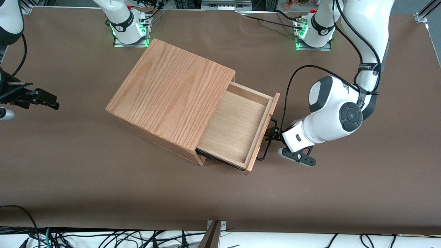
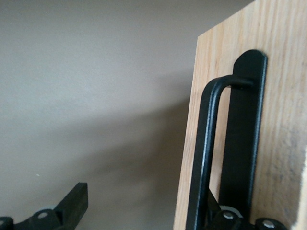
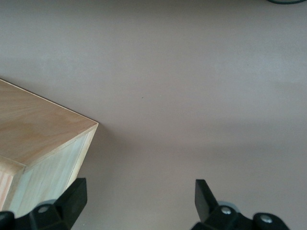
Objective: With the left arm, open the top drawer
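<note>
The left arm (image 1: pixel 336 113) bends low over the brown worktop (image 1: pixel 69 165), its wrist pointing steeply down at the drawer handle. The top drawer (image 1: pixel 237 127) stands pulled well out of the oak-grain cabinet (image 1: pixel 172 100). The gripper (image 1: pixel 274 132) sits at the black wire handle (image 2: pixel 207 158); its jaws are spread apart, with one finger (image 2: pixel 72 203) clear of the handle.

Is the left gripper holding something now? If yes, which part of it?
Its fingers look apart: the small black left gripper is hooked on the light-wood top drawer's thin black wire handle.
</note>
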You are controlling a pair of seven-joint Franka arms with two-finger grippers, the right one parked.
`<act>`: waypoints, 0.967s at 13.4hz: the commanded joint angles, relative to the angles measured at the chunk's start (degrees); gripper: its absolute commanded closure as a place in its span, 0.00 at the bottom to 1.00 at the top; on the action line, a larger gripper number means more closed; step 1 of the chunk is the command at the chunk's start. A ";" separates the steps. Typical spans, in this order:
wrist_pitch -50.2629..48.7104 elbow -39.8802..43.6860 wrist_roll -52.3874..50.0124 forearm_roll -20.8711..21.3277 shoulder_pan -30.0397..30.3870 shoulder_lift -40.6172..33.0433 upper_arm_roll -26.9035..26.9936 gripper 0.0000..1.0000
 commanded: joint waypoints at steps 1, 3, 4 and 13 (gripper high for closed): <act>-4.13 1.37 -1.66 -5.13 1.08 -1.31 -0.13 0.00; -5.54 1.37 -1.75 -8.74 1.70 -1.74 -0.22 0.00; -6.68 1.55 -1.75 -9.36 1.87 -2.62 -0.13 0.00; -24.25 1.55 -1.92 10.19 6.80 -17.64 0.05 0.00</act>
